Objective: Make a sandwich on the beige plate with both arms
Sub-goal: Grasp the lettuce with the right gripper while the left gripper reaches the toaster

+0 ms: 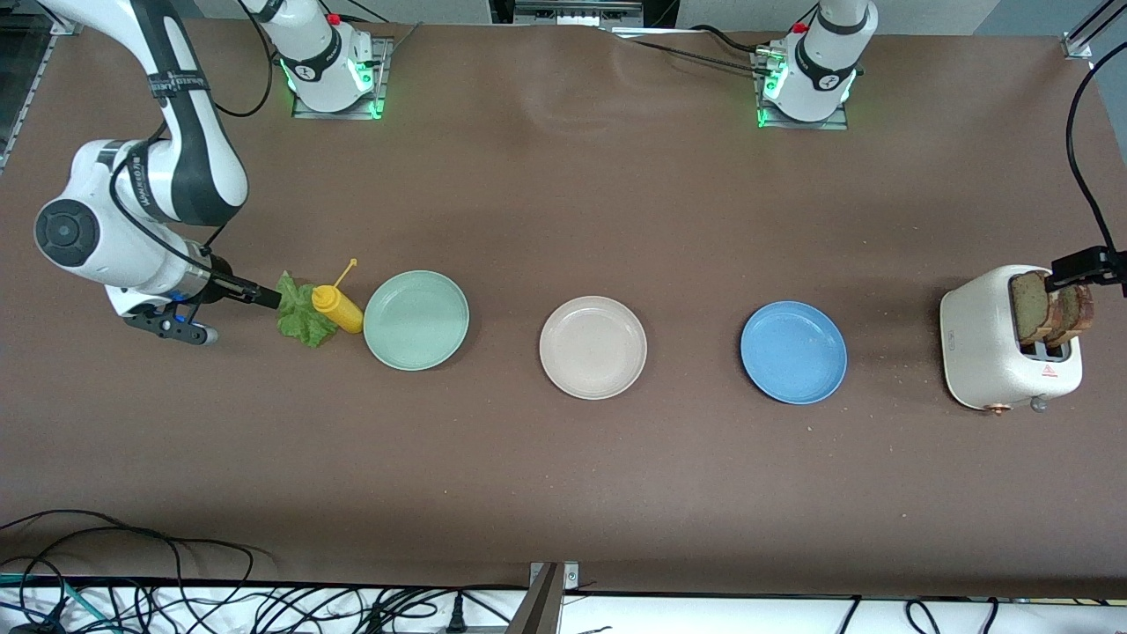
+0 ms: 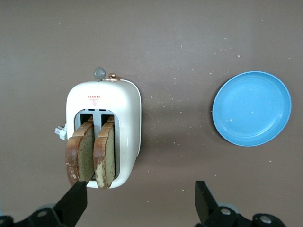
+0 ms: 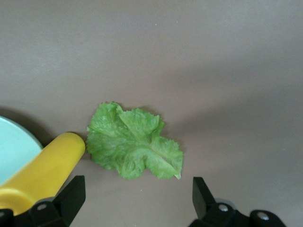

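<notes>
**End effectors spread over lettuce and toaster; beige plate bare**

The beige plate [image 1: 592,347] is seen at the middle of the brown surface [image 1: 563,202], between a mint-green plate [image 1: 416,319] toward the right arm's end and a blue plate [image 1: 793,352] toward the left arm's end. Nothing is carried on it.

The lettuce leaf [image 1: 302,319] is laid flat on the surface, touched by a yellow squeeze bottle [image 1: 338,307] that lies just beside the mint-green plate. The right end effector [image 3: 137,201] is held over the leaf with its fingers spread wide; nothing is pinched.

Two bread slices [image 2: 91,153] are stood upright in the slots of a white toaster [image 1: 1004,343] at the left arm's end of the surface, well apart from the beige plate. The left end effector [image 2: 140,202] is held over the toaster, fingers spread, with nothing gripped.
</notes>
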Available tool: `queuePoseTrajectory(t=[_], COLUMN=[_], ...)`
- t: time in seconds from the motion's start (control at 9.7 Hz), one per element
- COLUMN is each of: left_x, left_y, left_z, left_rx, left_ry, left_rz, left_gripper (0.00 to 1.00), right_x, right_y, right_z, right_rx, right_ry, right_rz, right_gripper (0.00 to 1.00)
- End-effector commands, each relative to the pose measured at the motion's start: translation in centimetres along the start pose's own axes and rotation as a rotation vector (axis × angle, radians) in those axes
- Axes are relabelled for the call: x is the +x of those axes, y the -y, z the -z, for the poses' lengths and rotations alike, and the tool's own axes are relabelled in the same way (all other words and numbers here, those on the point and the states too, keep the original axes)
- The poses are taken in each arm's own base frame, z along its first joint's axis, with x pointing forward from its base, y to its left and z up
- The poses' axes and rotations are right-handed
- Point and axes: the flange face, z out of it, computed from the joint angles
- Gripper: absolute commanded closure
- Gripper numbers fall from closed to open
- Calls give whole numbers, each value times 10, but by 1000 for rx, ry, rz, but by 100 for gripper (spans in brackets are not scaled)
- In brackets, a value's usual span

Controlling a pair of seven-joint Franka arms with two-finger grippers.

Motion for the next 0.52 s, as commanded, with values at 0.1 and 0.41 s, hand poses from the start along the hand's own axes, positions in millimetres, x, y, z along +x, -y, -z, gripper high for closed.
queuePoseTrajectory(t=[0.1,0.41], left_x=[-2,-10], left_y=[17,37], left_z=[-40,-75], left_rx=[27,28], left_ry=[-28,-39], left_rz=[-37,-27], left_gripper=[0,0], right_x=[8,12], right_y=[4,7], right_z=[-47,-81], right_rx=[12,12], right_ry=[-24,-3], right_rz=[-93,-255], right_gripper=[0,0])
